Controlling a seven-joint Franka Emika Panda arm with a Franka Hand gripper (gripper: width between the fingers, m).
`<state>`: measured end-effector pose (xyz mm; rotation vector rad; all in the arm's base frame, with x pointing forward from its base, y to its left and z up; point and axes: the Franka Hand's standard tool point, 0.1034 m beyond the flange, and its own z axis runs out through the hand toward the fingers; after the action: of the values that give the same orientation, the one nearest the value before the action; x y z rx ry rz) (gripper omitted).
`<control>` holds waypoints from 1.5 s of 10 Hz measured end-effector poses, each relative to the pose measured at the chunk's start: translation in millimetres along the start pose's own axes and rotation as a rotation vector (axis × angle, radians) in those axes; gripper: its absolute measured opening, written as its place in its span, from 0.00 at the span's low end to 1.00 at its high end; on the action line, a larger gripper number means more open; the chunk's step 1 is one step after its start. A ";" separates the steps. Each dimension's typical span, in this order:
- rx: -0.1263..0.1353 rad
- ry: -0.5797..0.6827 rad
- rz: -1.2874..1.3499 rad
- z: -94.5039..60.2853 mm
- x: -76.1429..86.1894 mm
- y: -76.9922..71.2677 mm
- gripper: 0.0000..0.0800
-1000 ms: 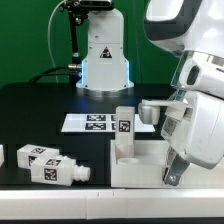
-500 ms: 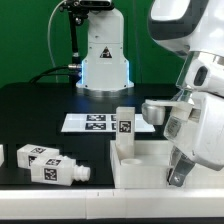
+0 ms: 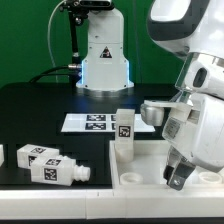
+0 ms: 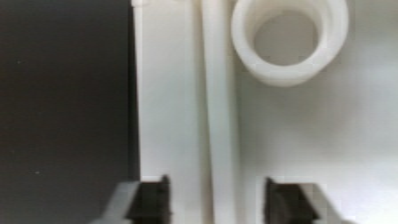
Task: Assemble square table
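The slab (image 3: pixel 140 172) lies flat on the black table (image 3: pixel 40 110), at the near edge in the exterior view. Its raised rim (image 4: pixel 215 110) closes in a shallow tray. One leg (image 3: pixel 124 135) stands upright at the slab's far corner on the exterior view's left, tag facing the camera. Whether it sits in a corner hole or just against the rim cannot be told.

The claw (image 3: pixel 177 178) hangs low over the slab on the exterior view's right, fingertips down at the rim. In the wrist view the claw (image 4: pixel 217 205) straddles that rim. One finger (image 4: pixel 153 200) is on the rim's outer side by the slab's edge, and the other is over the slab's inner floor. The jaws stand partly apart, with a gap showing between each finger and the rim, so nothing is clamped. A round corner hole (image 4: pixel 288 38) lies further along the rim from the fingers.

Two more legs (image 3: pixel 48 165) lie on their sides, well apart from the slab to the exterior view's left. The marker board (image 3: pixel 92 122) lies flat beyond the slab's far edge.
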<state>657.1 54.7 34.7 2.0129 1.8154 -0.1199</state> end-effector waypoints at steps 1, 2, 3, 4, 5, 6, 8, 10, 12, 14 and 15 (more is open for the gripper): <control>0.000 0.000 0.001 0.2 -0.4 0.0 0.41; 0.001 0.000 0.013 0.2 -0.6 0.1 0.64; -0.001 -0.001 0.033 -1.2 -1.8 1.5 0.76; 0.006 -0.015 0.050 -12.2 -10.7 7.2 0.76; 0.013 -0.028 0.110 -25.4 -21.9 13.8 0.80; 0.019 -0.039 0.195 -32.7 -29.0 16.9 0.81; 0.011 -0.036 0.359 -32.9 -29.2 17.8 0.81; 0.012 -0.038 0.355 -32.4 -32.8 18.7 0.81; 0.061 -0.050 0.294 -40.1 -71.0 24.4 0.81; 0.096 -0.069 0.280 -40.8 -114.3 23.4 0.81; 0.108 -0.082 0.308 -38.9 -122.3 21.3 0.81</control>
<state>652.1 -45.9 117.0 2.2999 1.4575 -0.2084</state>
